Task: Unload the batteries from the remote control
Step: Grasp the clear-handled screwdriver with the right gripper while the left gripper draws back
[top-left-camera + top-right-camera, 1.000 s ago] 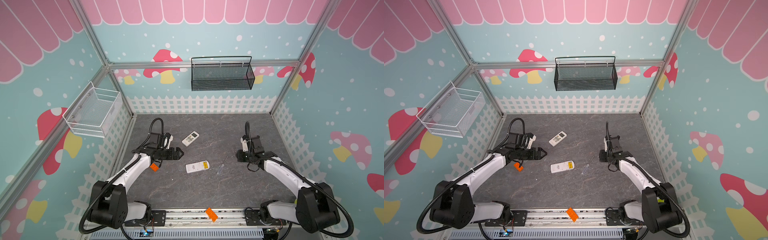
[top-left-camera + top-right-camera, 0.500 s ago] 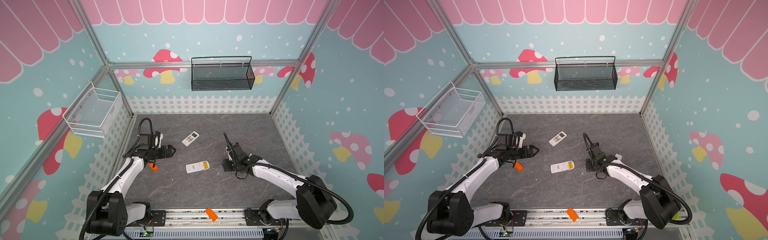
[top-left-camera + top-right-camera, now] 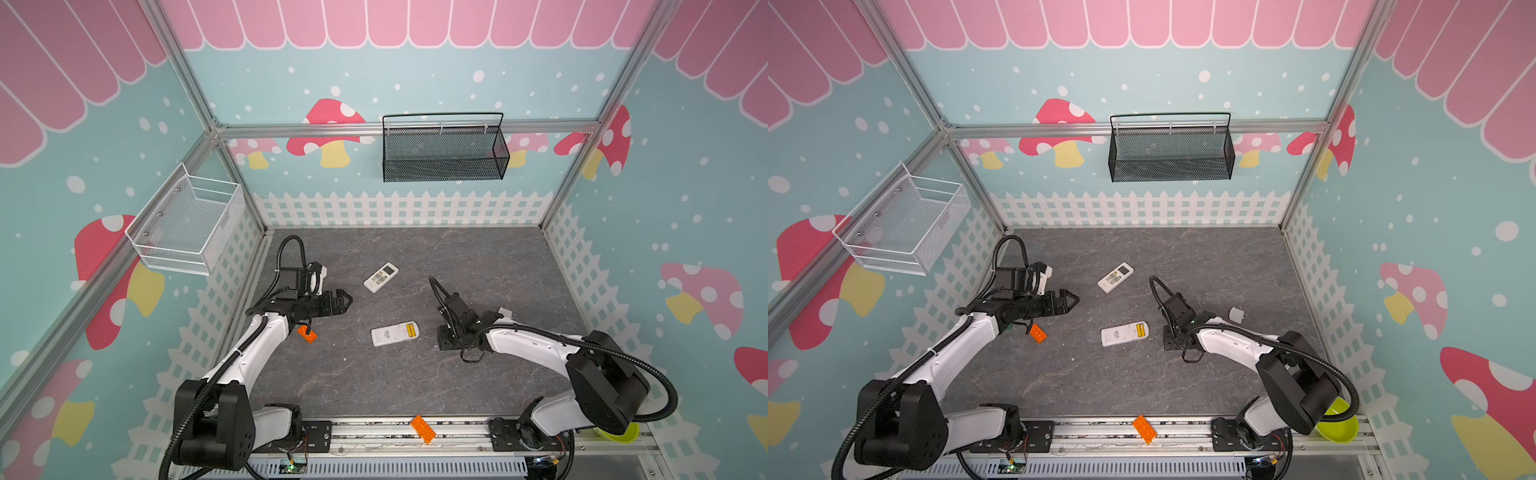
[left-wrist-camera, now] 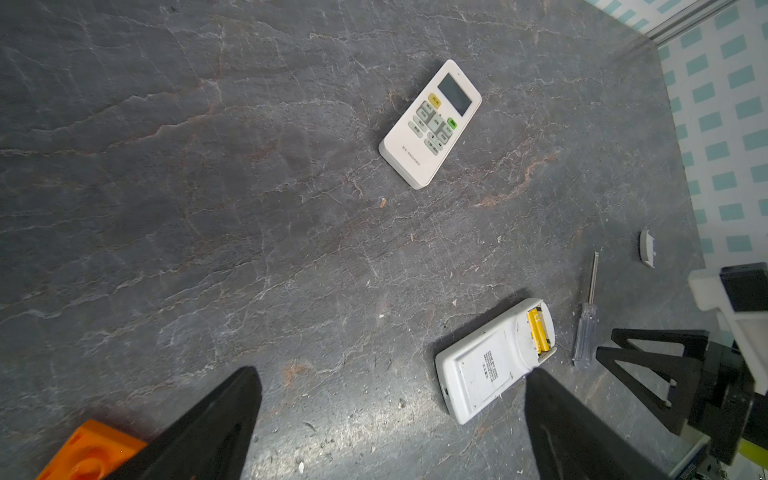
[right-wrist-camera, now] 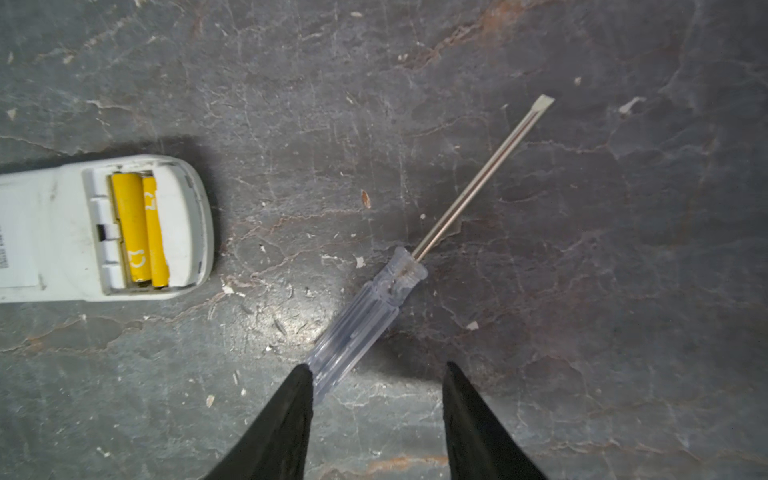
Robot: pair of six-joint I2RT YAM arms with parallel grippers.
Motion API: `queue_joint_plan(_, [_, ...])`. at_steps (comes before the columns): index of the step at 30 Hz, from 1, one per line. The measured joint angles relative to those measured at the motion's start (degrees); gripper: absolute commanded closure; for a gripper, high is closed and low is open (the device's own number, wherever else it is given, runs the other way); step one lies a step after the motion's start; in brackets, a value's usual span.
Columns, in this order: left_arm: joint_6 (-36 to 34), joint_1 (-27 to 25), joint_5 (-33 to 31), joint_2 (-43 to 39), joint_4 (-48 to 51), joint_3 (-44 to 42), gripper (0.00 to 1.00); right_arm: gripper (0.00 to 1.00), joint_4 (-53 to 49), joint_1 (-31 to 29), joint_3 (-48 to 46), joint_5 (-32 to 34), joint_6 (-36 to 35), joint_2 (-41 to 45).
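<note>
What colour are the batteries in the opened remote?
Batteries: bright yellow, clearest in the right wrist view.

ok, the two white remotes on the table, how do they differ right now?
Far remote lies face up, buttons and screen showing; near remote lies face down, label up. Near remote's battery bay is uncovered, two yellow batteries inside; far remote's back is hidden. Near remote has the screwdriver beside it, apart; far remote lies alone. Both are white, flat on the table.

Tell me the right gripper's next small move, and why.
Probably slide the right gripper over the screwdriver to straddle its clear handle: the open jaws reach only the handle's end, and two yellow batteries sit in the remote.
</note>
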State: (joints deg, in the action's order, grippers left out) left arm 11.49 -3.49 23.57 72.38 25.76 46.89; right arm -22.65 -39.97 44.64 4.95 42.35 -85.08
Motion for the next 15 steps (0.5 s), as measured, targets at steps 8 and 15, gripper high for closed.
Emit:
queue_joint_plan(8, [-0.22,0.00,0.02,0.09,0.11,0.00,0.00,0.52,1.81,-0.22,0.02,-0.46,0.22,-1.77])
queue_joint_plan(15, [-0.83,0.00,-0.42,0.15,0.22,0.00,0.01,0.62,3.04,-0.22,-0.11,-1.07,0.13,-3.41])
